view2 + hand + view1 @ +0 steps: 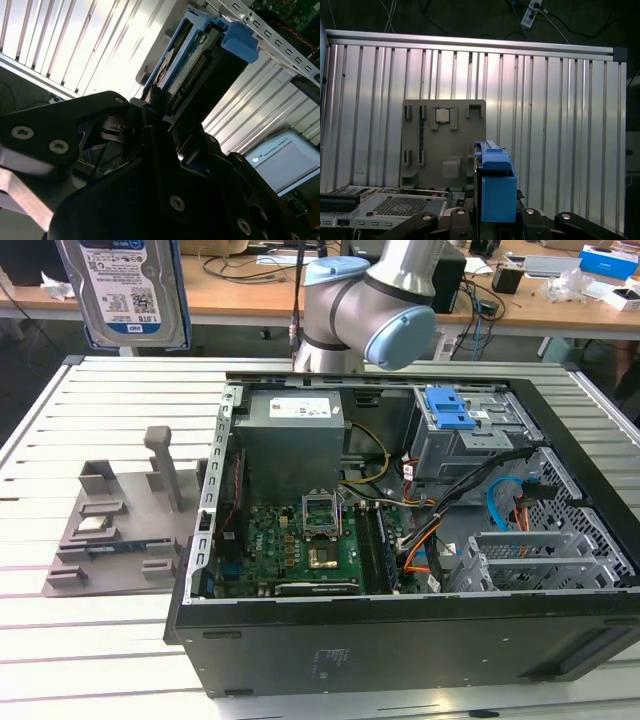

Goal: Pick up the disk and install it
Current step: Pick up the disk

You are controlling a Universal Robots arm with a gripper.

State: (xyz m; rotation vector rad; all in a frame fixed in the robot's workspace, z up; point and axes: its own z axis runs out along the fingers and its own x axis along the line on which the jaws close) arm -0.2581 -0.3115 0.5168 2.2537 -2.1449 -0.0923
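Note:
The disk, silver-grey with a blue-and-white label and a blue carrier frame, hangs high above the table at the exterior view's upper left. In both wrist views it shows edge-on: in the second wrist view the disk sticks out from my black gripper, and in the first wrist view its blue frame stands between the two sides of my gripper. The gripper is shut on the disk. The grey drive cage with a blue latch sits at the far right inside the open computer case.
A grey power-supply box and the green motherboard lie inside the case, with loose cables beside the cage. A grey parts fixture sits on the slatted table to the exterior view's left of the case. The robot's base stands behind the case.

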